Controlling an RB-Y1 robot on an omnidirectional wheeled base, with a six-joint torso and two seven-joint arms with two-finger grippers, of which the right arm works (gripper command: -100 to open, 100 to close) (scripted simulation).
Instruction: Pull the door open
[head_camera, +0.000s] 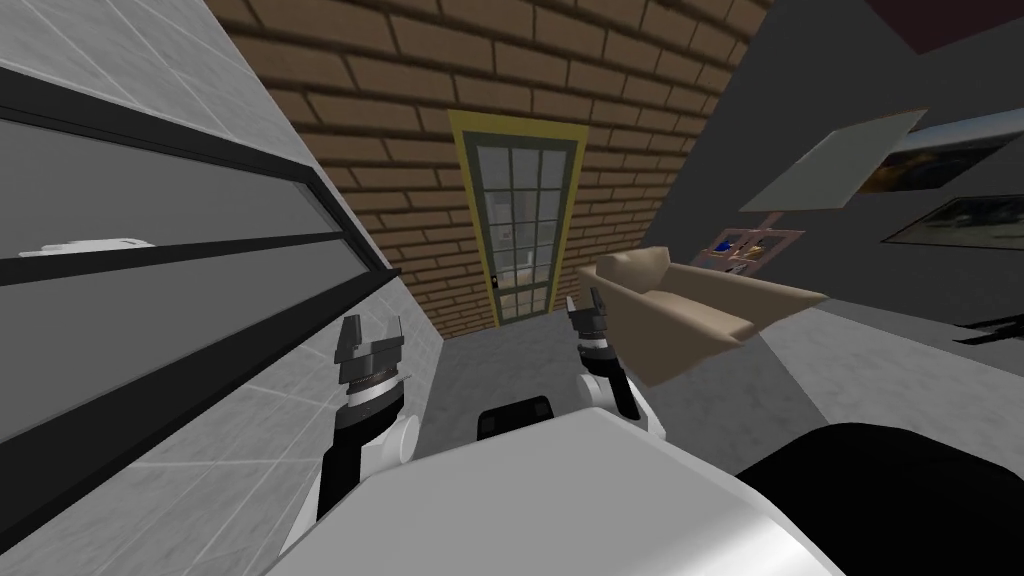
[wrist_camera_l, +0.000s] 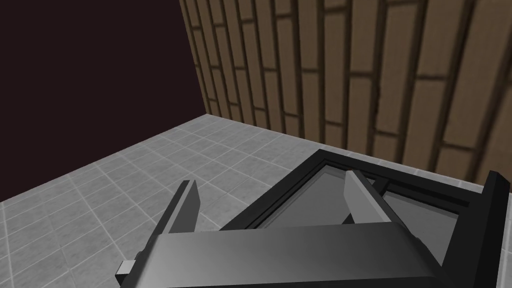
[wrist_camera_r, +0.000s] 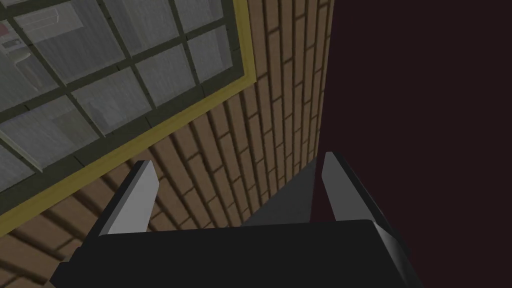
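Note:
A glazed door (head_camera: 520, 230) with a dark grid of panes and a yellow frame stands shut in the brown brick wall ahead, some way off. A small dark handle (head_camera: 496, 283) sits on its left edge. The right wrist view shows the door's panes (wrist_camera_r: 100, 75) and yellow frame (wrist_camera_r: 150, 135) beyond the fingers. My right gripper (head_camera: 588, 308) (wrist_camera_r: 235, 180) is raised toward the door, open, holding nothing. My left gripper (head_camera: 370, 335) (wrist_camera_l: 272, 197) is raised beside the left wall, open and empty.
A grey tiled wall (head_camera: 130, 330) with a black-framed window runs close along my left. A beige armchair (head_camera: 690, 305) stands on the right, near the door. Grey floor (head_camera: 500, 370) leads from me to the door. Pictures hang on the dark right wall (head_camera: 930, 200).

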